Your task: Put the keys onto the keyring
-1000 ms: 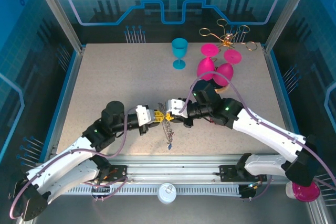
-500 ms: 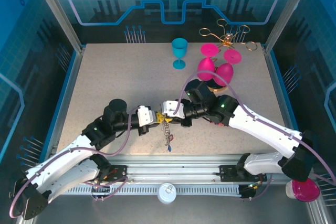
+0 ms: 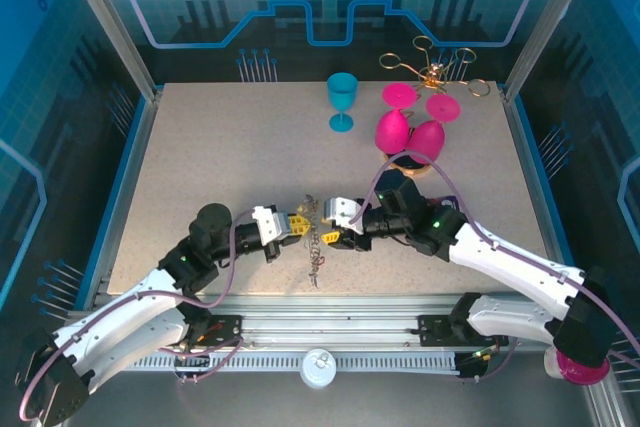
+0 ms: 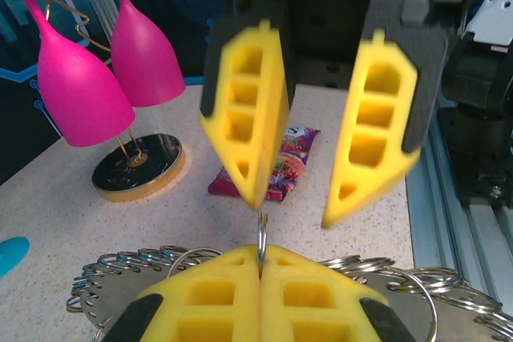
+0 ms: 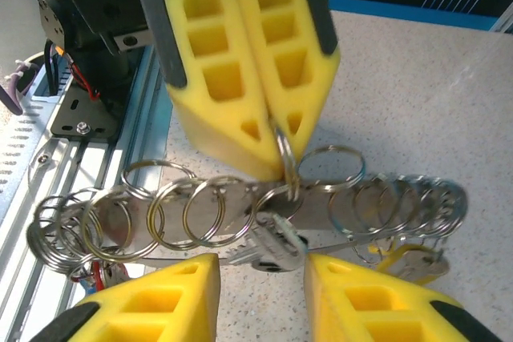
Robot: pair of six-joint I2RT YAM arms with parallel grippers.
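On the left, the left gripper (image 3: 292, 225) was fully closed, its yellow pads pinching a single silver ring of the keyring (image 3: 316, 247) edge-on. The rest of the keyring, a row of linked rings, hung from that pinch in the air between the two arms. A few small keys (image 5: 271, 247) hung under the rings and touched them. From these views I could not tell whether any of them was properly threaded. To the right, the right gripper (image 3: 338, 237) stood just beside the bundle with its jaws partly apart and nothing between them. The step in hand looked like a regrasp. To do it well, the left pinch should probably stay firm and hold the ring steady. The right fingers should come in low and take one key by its head, not a fistful of rings. They should then bring the key's hole square to the split in the held ring and move slowly, so the loose rings are not dragged along. Compared with a second earlier, the right jaws had opened from a closed grip at the keyring. The right arm had also moved down a little, while the left gripper had barely shifted.
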